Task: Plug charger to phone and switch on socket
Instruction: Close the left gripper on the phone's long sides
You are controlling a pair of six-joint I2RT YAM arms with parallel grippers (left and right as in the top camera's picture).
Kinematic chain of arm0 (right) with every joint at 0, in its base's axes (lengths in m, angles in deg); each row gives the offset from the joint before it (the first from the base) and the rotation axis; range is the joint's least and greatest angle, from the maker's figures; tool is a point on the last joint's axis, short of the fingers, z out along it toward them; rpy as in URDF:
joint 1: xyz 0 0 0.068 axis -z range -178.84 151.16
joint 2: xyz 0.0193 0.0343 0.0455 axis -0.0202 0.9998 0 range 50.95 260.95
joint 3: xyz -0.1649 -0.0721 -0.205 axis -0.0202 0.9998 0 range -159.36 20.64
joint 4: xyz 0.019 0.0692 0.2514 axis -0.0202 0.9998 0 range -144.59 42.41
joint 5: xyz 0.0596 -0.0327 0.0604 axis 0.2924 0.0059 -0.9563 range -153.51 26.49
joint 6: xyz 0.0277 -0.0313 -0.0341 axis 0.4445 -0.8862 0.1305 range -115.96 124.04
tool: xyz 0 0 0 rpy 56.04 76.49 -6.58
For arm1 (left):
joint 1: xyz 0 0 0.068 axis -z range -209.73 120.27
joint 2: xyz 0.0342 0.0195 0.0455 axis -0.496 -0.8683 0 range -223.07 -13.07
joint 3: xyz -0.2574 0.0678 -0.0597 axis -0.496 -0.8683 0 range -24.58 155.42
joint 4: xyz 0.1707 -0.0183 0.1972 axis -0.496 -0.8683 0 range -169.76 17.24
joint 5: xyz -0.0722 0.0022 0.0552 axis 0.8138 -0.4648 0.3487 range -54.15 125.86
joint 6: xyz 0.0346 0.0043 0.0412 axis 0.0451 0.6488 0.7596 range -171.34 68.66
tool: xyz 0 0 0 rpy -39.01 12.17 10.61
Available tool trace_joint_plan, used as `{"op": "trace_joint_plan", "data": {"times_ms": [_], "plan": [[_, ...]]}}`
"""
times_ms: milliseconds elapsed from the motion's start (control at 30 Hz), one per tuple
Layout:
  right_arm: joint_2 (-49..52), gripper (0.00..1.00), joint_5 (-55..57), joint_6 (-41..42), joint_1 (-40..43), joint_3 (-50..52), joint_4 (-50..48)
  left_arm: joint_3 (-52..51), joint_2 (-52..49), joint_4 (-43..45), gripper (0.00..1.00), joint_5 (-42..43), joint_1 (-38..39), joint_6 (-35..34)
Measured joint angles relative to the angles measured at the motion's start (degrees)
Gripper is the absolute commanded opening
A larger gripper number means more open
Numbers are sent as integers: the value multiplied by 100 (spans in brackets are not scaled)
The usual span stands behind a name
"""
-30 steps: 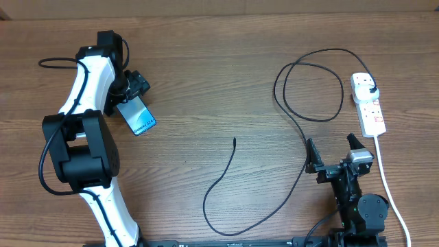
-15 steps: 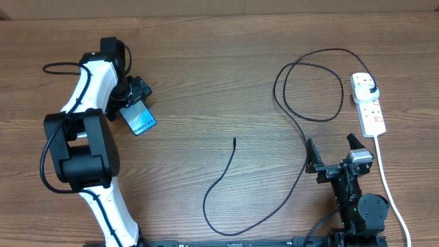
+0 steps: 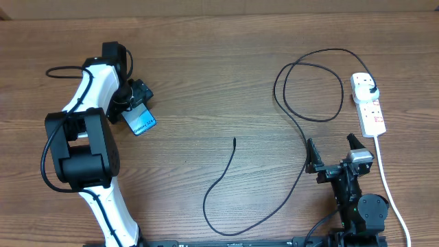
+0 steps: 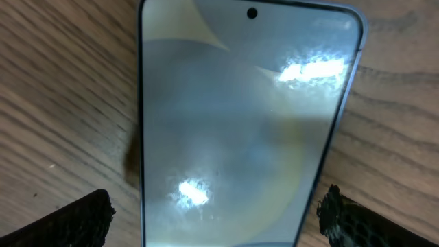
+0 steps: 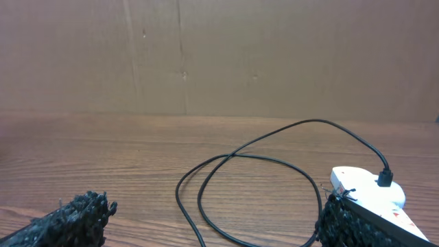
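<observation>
The phone (image 3: 141,123) lies flat and screen-up on the left of the table (image 3: 226,68), under my left claw (image 4: 216,218). In the wrist view the glass fills the frame and my two fingers stand wide apart, one off each long edge. Wood shows between the left finger and the phone. On the other side I cannot tell whether the finger touches. I judge the phone not gripped.

The charger (image 3: 275,88) is half dealt with. Its plug (image 3: 370,87) already sits in the far end of the socket (image 3: 370,110). The cable runs from there in a loop and a long sweep toward me, ending at the tip (image 3: 234,141), which lies loose mid-table, well apart from the phone. So the phone end is not yet plugged in. I cannot tell from here whether the switch is on, as the red marks are too small.

My right claw (image 3: 333,147) hangs wide and empty, near the socket's nearer end, with the cable passing just beside its inner finger. A careless move there could snag it.

Between phone and tip the wood is bare, with plenty of room to bring the two together. The socket sits close to the right edge with its white cord (image 3: 388,189) trailing toward me, so there is little room on that side.
</observation>
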Motion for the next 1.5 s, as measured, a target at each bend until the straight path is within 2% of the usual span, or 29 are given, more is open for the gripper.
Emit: {"op": "trace_joint_plan", "data": {"times_ms": [1500], "plan": [[0,100,0,0,0,0,0,-251,0,317,100,59,0,0]]}}
